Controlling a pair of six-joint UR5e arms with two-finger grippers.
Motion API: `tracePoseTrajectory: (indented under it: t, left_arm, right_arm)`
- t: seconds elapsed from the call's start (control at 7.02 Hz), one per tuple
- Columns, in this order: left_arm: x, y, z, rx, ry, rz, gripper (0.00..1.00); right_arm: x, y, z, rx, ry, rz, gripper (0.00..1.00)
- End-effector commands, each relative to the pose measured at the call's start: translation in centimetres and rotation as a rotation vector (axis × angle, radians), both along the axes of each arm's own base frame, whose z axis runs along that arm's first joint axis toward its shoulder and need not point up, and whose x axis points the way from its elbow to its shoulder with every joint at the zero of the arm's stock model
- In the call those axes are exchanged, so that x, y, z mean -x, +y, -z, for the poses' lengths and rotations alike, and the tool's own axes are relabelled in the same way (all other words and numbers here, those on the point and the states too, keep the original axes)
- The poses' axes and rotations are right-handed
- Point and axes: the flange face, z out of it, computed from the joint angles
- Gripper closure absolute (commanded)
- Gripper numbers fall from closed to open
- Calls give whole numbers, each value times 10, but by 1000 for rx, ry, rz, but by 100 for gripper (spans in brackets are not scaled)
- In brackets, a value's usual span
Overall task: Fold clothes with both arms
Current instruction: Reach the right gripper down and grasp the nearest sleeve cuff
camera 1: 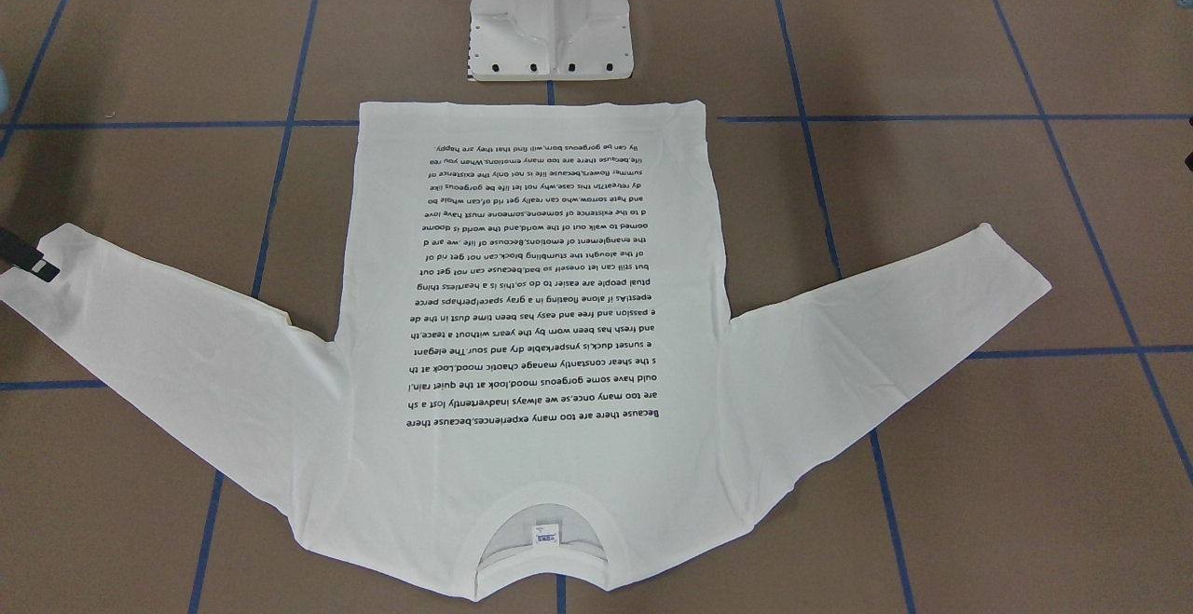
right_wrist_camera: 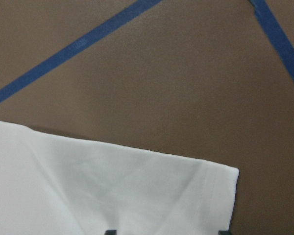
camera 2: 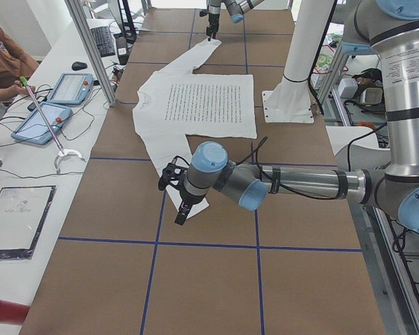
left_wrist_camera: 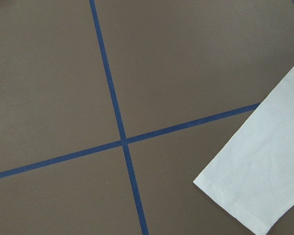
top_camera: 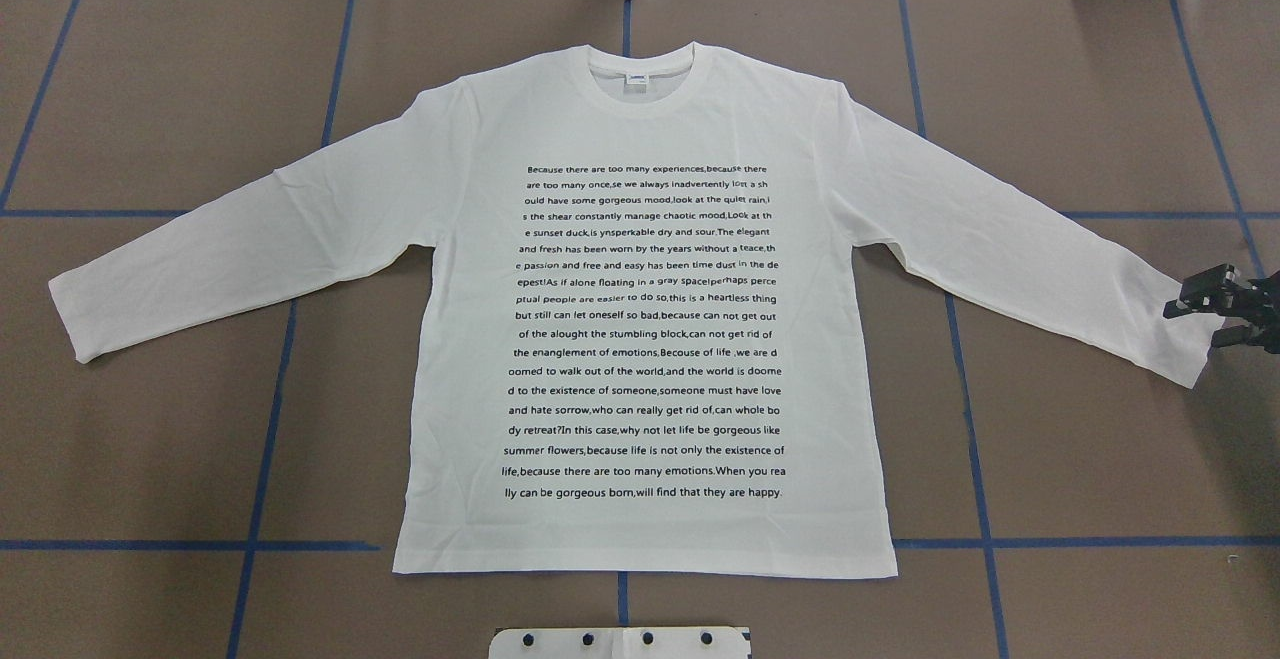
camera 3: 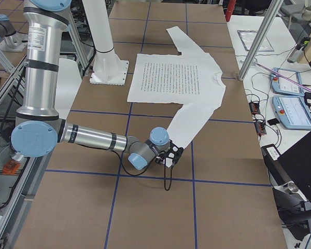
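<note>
While the T-shirt (top_camera: pixel 640 339) lies flat on the brown table (top_camera: pixel 150 89) with its printed side up, both sleeves stretch outward and slant back toward the robot. The collar (top_camera: pixel 640 74) points away from the white pedestal (camera 1: pixel 550 27), and the hem lies near that pedestal. The right gripper (top_camera: pixel 1200 319) is at the cuff on the robot's right. Its wrist view shows two fingertips (right_wrist_camera: pixel 110 231) set wide apart over the cuff's end, clamping nothing. Contact with the cloth cannot be confirmed. The left gripper (camera 2: pixel 181 209) hangs near the opposite cuff (left_wrist_camera: pixel 245 196). It is seen only from the side, but it is wide open. That cuff lies flat near a crossing of blue tape lines (left_wrist_camera: pixel 123 142).
</note>
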Motion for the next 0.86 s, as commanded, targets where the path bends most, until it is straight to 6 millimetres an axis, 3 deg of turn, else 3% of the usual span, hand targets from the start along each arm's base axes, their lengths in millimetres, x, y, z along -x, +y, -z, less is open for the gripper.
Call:
tracePoseTrajectory:
  t: [0.0, 0.14, 0.43, 0.71]
  left_arm:
    - [0, 0, 1, -1, 0, 0, 0]
    - [1, 2, 6, -9, 1, 4, 0]
    - [2, 7, 11, -15, 3, 3, 0]
    - [2, 7, 11, -17, 4, 3, 0]
  right_arm:
    - [0, 2, 2, 2, -4, 0, 25]
    - [-1, 4, 3, 3, -8, 2, 24]
    - [-12, 26, -4, 25, 0, 4, 24]
    - [-8, 28, -2, 30, -4, 9, 24]
